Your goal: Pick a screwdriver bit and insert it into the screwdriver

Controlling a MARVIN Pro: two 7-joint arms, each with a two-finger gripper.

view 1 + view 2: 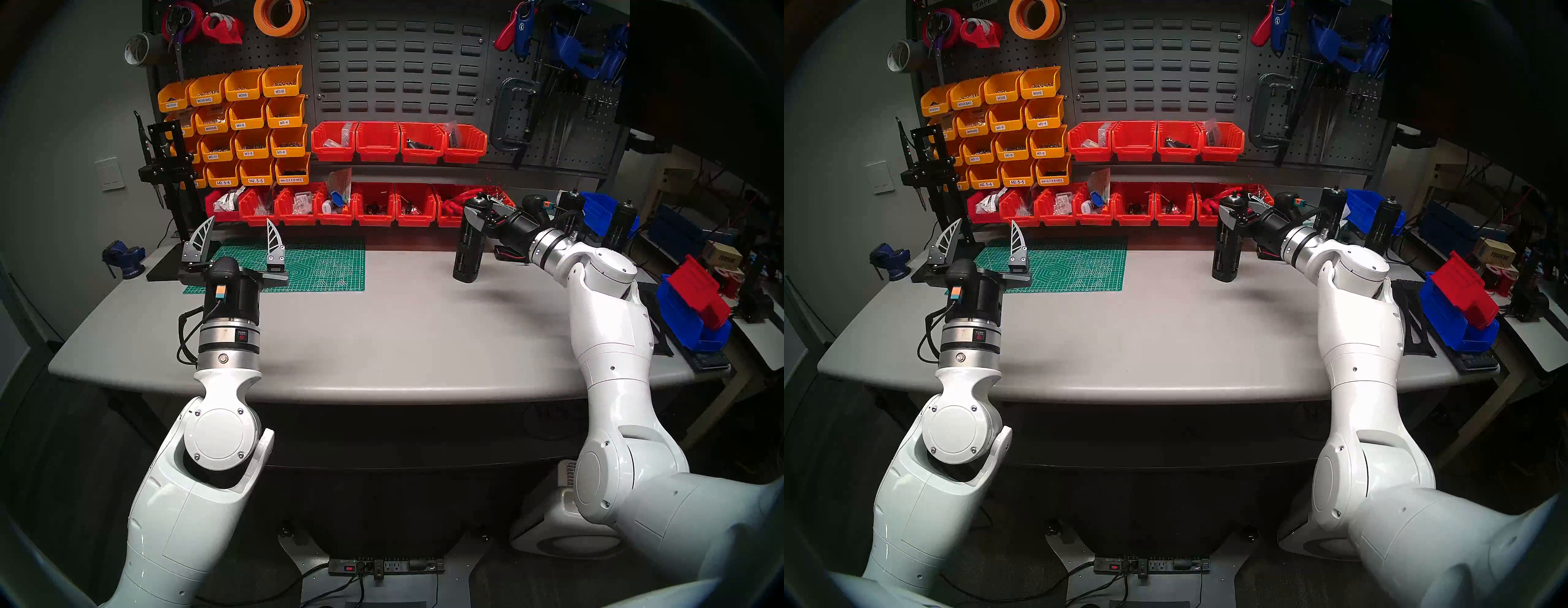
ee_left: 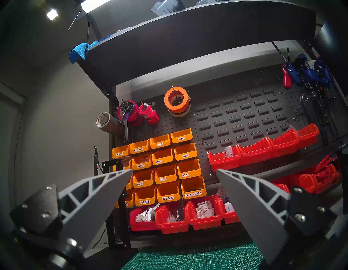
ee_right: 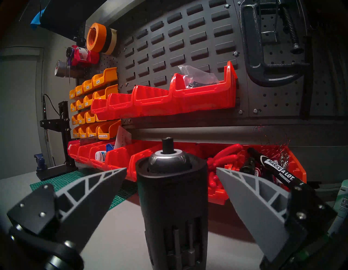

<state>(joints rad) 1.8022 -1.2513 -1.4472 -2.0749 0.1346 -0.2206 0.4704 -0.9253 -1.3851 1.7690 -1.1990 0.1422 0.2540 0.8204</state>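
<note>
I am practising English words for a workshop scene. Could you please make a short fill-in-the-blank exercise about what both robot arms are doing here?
1. The screwdriver stands upright on the ____ table.
2. The right gripper is ____, one finger on each side of the screwdriver.
3. The left gripper is open above the ____ cutting mat.
4. The bins directly behind the screwdriver are ____.

Missing words: grey; open; green; red
</note>
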